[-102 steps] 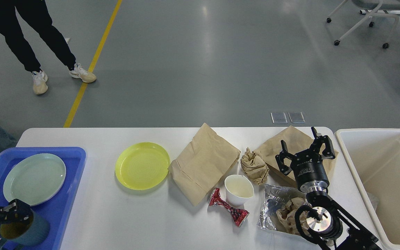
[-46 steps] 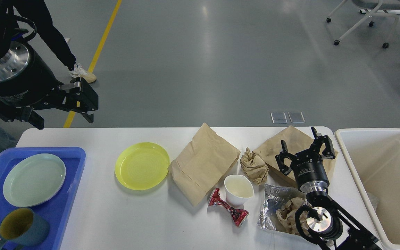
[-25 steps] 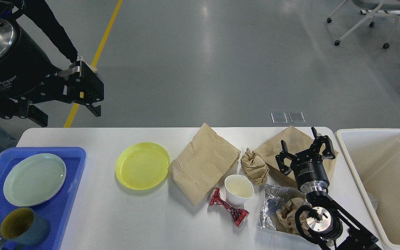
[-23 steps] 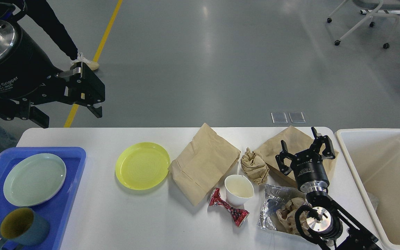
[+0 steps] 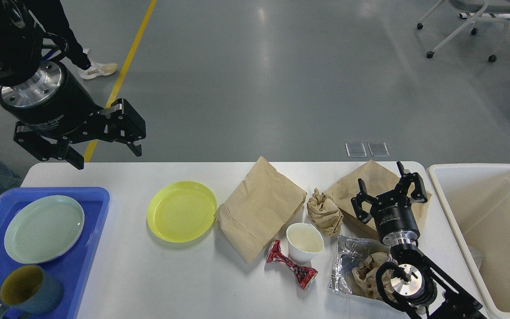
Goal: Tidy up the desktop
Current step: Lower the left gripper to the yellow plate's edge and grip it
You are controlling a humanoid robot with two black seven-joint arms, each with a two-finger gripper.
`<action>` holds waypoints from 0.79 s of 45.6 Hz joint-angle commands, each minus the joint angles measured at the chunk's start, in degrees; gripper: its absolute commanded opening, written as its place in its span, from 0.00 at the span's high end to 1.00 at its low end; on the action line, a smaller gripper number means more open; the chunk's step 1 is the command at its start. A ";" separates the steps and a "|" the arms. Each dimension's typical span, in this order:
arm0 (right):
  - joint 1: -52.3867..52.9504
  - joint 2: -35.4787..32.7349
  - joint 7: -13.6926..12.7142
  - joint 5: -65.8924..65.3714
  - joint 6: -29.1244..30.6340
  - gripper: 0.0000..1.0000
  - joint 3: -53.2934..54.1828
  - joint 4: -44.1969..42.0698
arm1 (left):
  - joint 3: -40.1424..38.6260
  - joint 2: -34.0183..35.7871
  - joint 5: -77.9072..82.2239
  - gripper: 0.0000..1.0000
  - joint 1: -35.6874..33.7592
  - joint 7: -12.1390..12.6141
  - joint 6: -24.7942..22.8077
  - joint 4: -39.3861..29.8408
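White desktop (image 5: pixel 126 274) with yellow plate (image 5: pixel 181 217): left gripper (image 5: pixel 106 154), fingers apart and empty, should descend squarely over one rim edge; right gripper (image 5: pixel 389 191) likewise spread.

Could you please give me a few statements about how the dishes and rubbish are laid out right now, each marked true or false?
1. The round yellow plastic plate lies in the blue plastic tray. False: it lies on the white desktop, beside the tray.
2. The pale green round plate lies in the tray. True.
3. The left end effector holds a cup. False: it is open and empty.
4. The crushed red wrapper lies beside the white paper cup. True.
5. The right end effector is open above a brown paper bag. True.
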 commanded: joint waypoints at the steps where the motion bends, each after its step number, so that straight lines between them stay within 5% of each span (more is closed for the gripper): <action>1: -0.01 0.00 0.00 0.00 -0.02 0.00 0.00 0.00 | -2.99 -0.02 -2.30 0.04 10.09 0.39 6.21 2.95; 17: -0.01 0.00 0.00 0.00 -0.02 0.00 0.00 0.00 | -6.42 -0.29 -20.94 0.07 33.74 2.77 18.86 14.99; 27: -0.01 0.00 0.00 0.00 -0.02 0.00 0.00 0.00 | -12.75 -3.89 -25.08 0.08 44.29 10.94 36.79 17.72; 36: -0.01 0.00 0.00 0.00 0.06 0.00 0.00 0.00 | -14.42 -4.59 -24.37 0.04 48.87 10.50 38.13 20.88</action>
